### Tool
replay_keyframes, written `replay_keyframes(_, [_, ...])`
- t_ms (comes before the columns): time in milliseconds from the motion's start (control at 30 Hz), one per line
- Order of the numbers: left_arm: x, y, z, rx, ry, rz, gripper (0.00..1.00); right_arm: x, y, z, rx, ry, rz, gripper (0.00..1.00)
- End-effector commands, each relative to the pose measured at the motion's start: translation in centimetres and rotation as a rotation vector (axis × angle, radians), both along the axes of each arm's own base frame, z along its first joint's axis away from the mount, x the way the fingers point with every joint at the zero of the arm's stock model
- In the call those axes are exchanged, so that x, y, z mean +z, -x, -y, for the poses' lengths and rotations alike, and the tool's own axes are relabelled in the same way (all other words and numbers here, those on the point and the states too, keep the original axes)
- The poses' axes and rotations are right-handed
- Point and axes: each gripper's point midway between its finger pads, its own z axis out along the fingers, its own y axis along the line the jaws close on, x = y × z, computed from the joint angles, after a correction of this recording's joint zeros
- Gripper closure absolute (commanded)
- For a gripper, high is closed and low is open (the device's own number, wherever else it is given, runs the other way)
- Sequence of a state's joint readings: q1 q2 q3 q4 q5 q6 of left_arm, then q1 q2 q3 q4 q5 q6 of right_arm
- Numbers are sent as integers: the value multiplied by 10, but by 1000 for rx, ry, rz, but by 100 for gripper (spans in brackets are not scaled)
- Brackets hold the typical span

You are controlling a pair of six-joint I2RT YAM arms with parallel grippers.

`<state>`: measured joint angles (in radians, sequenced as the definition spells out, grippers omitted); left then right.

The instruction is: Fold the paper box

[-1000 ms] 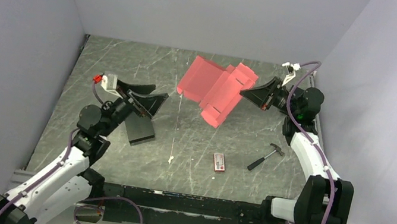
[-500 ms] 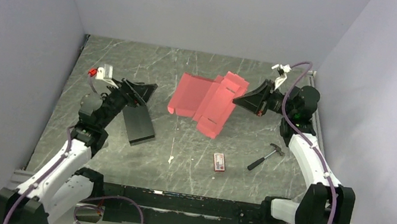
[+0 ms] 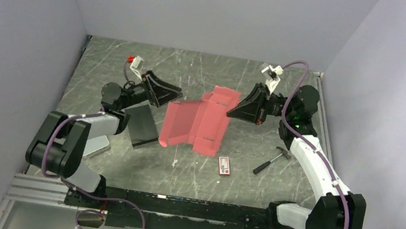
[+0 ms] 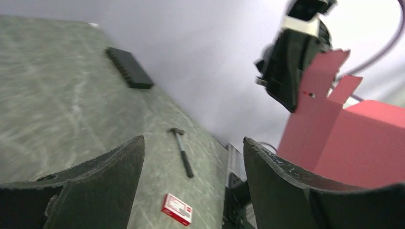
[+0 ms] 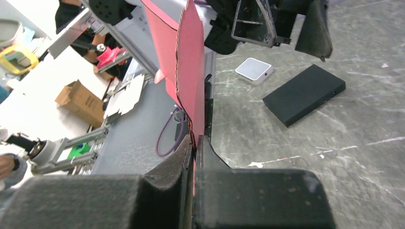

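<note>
**Right gripper carries the sheet inward; left gripper arrives beside it**

Top view: the right gripper (image 3: 231, 113) is pinched on the 2 o'clock edge of the paper box (image 3: 195, 127). The box is a red-pink die-cut sheet, partly creased, held tilted near the table's centre. A second ago it hung farther back, toward 12 o'clock, and it has since come nearer and leftward. The left gripper (image 3: 175, 92), then higher at 9 o'clock over the black box (image 3: 142, 127), has swung down to the sheet's 10 o'clock corner. Whether it touches the sheet cannot be told. The hammer (image 3: 272, 160) at 4 o'clock and the red-and-white packet (image 3: 224, 166) at 5 o'clock have not moved. The packet's print is too small to read.

Left wrist view: the left fingers are spread wide with nothing between them. The sheet stands at 3 o'clock, just outside the right-hand finger (image 4: 267, 167), and the frame edge cuts it off. The picture is motion-blurred.

Right wrist view: both pads are pressed together on the sheet, which is seen edge-on with its top out of frame. The black box lies flat at 2 o'clock, and a small white device (image 5: 254, 70) lies beyond it.
</note>
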<state>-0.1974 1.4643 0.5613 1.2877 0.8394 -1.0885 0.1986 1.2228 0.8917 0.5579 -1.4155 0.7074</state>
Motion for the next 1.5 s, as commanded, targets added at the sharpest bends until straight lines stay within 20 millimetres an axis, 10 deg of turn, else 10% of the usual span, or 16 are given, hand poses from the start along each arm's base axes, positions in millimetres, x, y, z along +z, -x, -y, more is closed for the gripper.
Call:
replay_keyframes(0, [43, 49, 33, -249, 16, 267, 20, 26, 20, -6, 104, -9, 122, 100])
replay_keyframes(700, [59, 99, 79, -467, 12, 388, 16, 30, 12, -17, 117, 17, 83, 100])
replay_keyframes(1467, [40, 75, 102, -300, -59, 182, 15, -18, -58, -18, -214, 142, -19, 100])
